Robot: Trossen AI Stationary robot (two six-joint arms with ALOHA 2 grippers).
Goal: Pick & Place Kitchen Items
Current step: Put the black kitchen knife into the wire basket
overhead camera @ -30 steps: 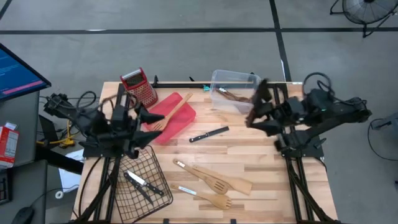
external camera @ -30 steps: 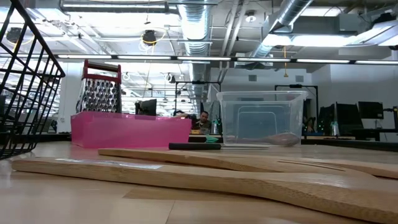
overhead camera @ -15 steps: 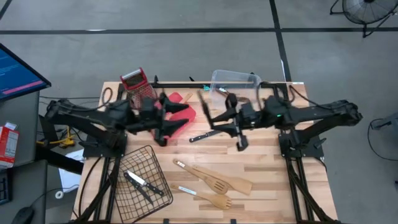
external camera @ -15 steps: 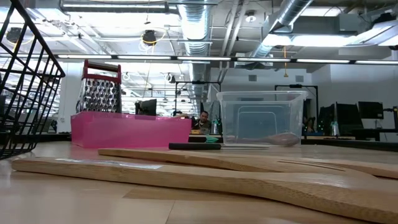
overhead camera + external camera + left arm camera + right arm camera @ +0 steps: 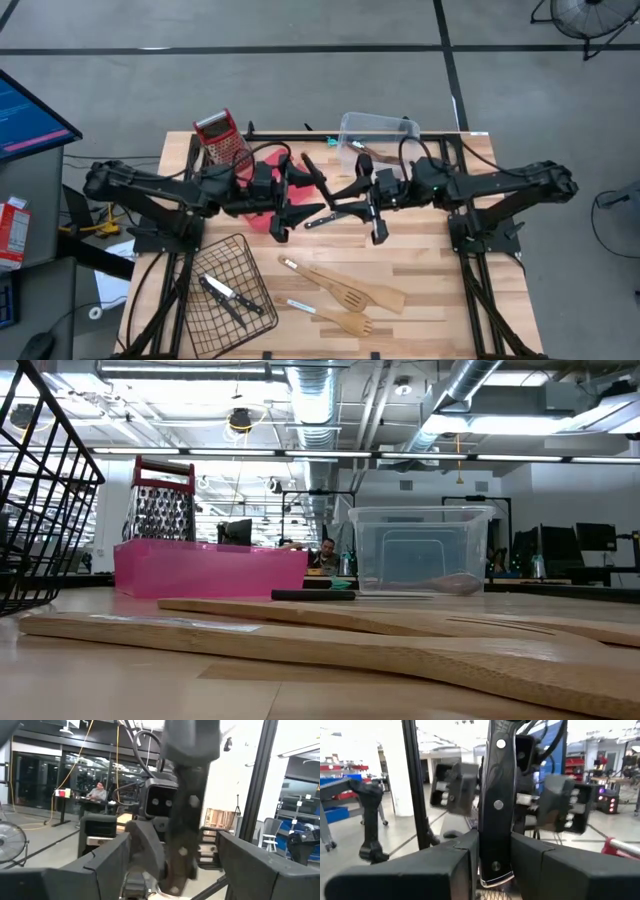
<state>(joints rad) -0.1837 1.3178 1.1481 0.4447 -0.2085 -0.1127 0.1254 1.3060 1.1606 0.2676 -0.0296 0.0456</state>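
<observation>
Roughly, the sorting looks about half done. Beside the red tray [image 5: 258,218], on its side nearer the arms' bases, the wire basket [image 5: 228,252] already holds two black-handled knives [image 5: 222,290]. Above the tray's right edge the two arms meet. The right end effector [image 5: 495,851] is clenched on the riveted black handle of a third knife [image 5: 496,795], held up off the counter [image 5: 430,270]. The left end effector [image 5: 175,862] faces it with its fingers spread wide on either side of that knife and clamped on nothing. This looks like a handover that is not yet made.

Left to do, as I judge it:
- A fourth knife [image 5: 320,218] lies on the counter just beside the tray, under the arms.
- Two wooden slotted turners [image 5: 355,288] [image 5: 340,320] lie farther out from the tray, level with the basket.

A clear bin [image 5: 378,122] beyond the tray holds something brown that I cannot identify. One red-topped grater [image 5: 225,135] stands at the tray's back corner. Whatever lies in the tray is hidden by the arms.
</observation>
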